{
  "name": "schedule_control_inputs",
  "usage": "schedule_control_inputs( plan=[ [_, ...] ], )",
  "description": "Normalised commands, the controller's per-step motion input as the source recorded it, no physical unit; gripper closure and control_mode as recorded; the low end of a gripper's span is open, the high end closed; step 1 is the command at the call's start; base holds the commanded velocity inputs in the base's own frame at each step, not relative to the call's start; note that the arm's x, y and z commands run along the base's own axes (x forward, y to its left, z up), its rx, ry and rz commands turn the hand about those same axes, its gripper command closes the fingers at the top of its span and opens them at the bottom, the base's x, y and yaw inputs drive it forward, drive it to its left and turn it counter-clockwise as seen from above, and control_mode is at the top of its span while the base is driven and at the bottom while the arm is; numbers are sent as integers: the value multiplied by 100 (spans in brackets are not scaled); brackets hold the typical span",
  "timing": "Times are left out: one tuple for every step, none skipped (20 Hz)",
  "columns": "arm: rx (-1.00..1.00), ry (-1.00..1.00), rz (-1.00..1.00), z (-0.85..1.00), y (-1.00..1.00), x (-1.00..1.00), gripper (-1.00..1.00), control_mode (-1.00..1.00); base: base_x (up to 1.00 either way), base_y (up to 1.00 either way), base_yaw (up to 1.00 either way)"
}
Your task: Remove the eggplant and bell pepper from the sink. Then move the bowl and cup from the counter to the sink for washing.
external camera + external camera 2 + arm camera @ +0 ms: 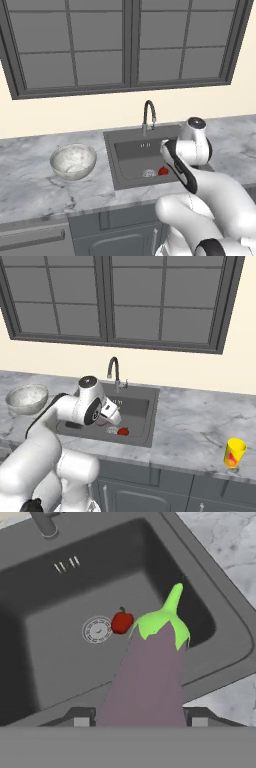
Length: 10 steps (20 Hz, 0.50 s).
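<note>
Eggplant (150, 672) is lifted above the sink (220, 637), gripped between the gripper (140, 722) fingers, while the bell pepper (121, 621) lies beside the drain (96, 630), at its 3 o'clock, and the bowl (73, 161) and cup (234, 452) wait on the counter (195, 416).

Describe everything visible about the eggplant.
The eggplant is a dull purple oblong with a bright green cap and curved stem tip. It sits lengthwise between the claw fingers, stem pointing away from the hand, held above the sink basin, clear of the bell pepper below.
</note>
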Motion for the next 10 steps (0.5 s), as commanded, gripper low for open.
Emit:
schedule_control_inputs(
  plan=[
    [0,-1,9,27,-45,-25,100,-100,0,0,0],
    [0,-1,9,25,-47,-24,100,-100,0,0,0],
    [0,0,9,21,-47,-22,100,-100,0,0,0],
    [0,0,11,21,-47,-20,100,-100,0,0,0],
    [0,-1,14,19,-48,-20,100,-100,0,0,0],
    [0,-3,14,19,-50,-21,100,-100,0,0,0],
    [0,-1,13,19,-49,-18,100,-100,0,0,0],
    [0,0,10,20,-47,-15,100,-100,0,0,0],
    [0,0,10,19,-46,-8,100,-100,0,0,0],
    [0,0,10,21,-44,-3,100,-100,0,0,0]
  ],
)
